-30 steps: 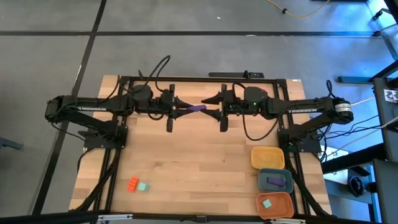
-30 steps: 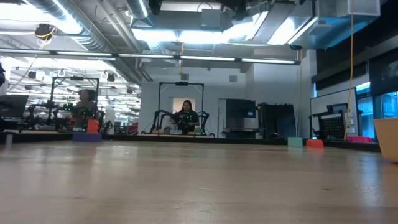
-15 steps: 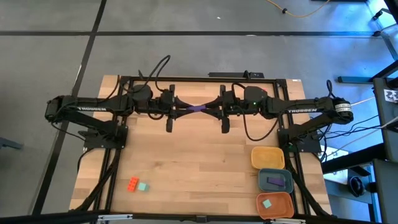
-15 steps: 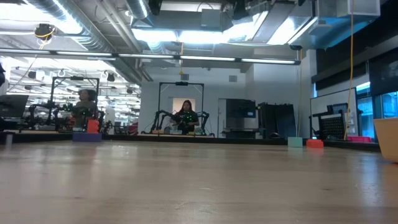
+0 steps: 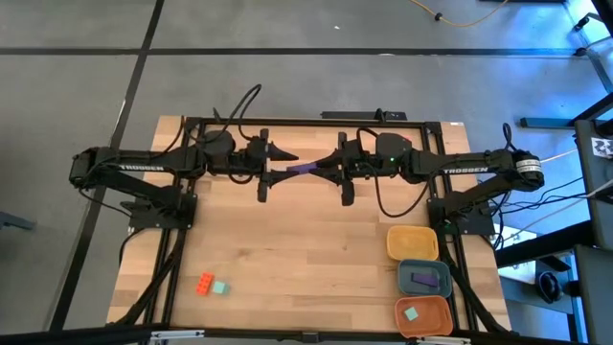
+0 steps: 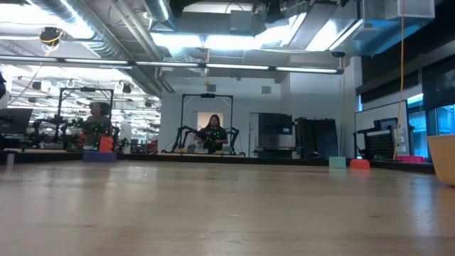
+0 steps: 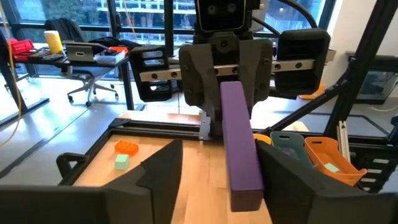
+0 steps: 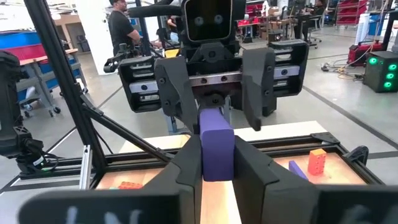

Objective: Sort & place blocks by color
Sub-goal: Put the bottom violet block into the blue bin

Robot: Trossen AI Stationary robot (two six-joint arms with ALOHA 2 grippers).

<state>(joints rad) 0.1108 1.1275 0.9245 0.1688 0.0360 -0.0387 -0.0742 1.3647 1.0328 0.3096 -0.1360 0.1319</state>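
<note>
Now the purple bar [image 5: 304, 169] has been let go by the half-open left gripper [image 5: 286, 158] and is held tight by the right gripper [image 5: 319, 167], so it can be carried to a tray.

Purple bar [image 7: 239, 140] was inside left wrist view at near end. Purple block [image 5: 421, 279] in blue-grey tray [image 5: 444, 278] too small for shape. Low view missed both arms.

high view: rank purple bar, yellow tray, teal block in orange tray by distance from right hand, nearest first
1. Purple bar: gripped in the right hand, mid-air between both arms.
2. Yellow tray: on the table's right side, top of the tray stack.
3. Teal block: in the orange tray, the stack's bottom.
</note>
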